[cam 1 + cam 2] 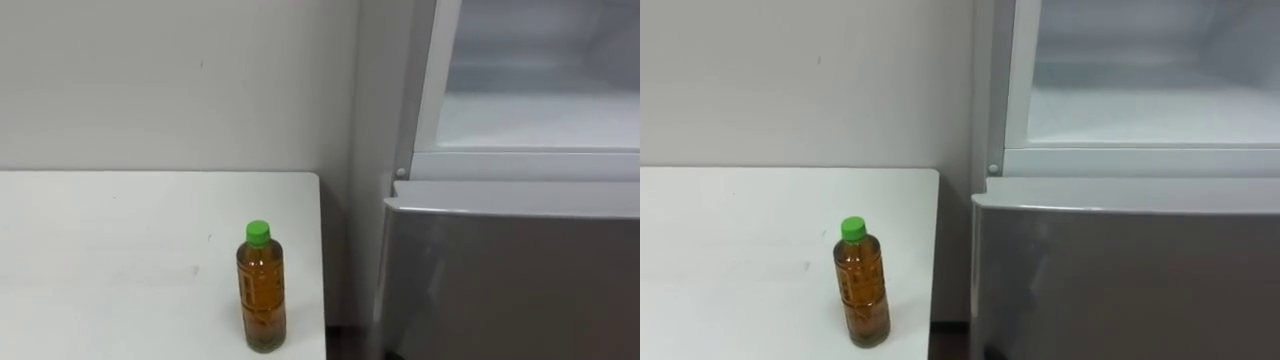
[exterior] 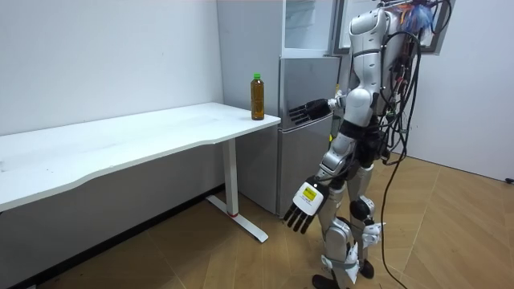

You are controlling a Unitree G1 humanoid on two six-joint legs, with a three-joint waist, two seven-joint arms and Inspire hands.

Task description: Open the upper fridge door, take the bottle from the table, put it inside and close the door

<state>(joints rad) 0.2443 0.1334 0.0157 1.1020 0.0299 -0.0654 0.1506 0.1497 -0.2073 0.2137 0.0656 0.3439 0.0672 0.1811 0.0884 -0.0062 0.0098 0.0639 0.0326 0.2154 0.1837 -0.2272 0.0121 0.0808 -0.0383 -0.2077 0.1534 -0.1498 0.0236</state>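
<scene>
Task status: not started as far as handling goes. At the left, the white table (image 1: 100,230) runs along a plain light wall. Its top is bare except for the bottle (image 1: 261,290), which stands upright near the table's right front corner. The bottle has a green cap and amber contents, and nothing is touching it. Just right of the table edge is the fridge. Its grey lower door (image 1: 510,280) is closed, while the upper compartment (image 1: 540,110) stands open with its pale interior shelf visible and unloaded. Further right, the robot stands on the wooden floor in front of the fridge, facing it. The right hand (image 2: 309,112) is raised forward at waist height with fingers extended and holds nothing. The left hand (image 2: 303,209) hangs low beside the leg with fingers straight and is also empty. Remaining steps, by judgement: reach left to the bottle, grasp it, lift it, and place it on the upper shelf.
</scene>
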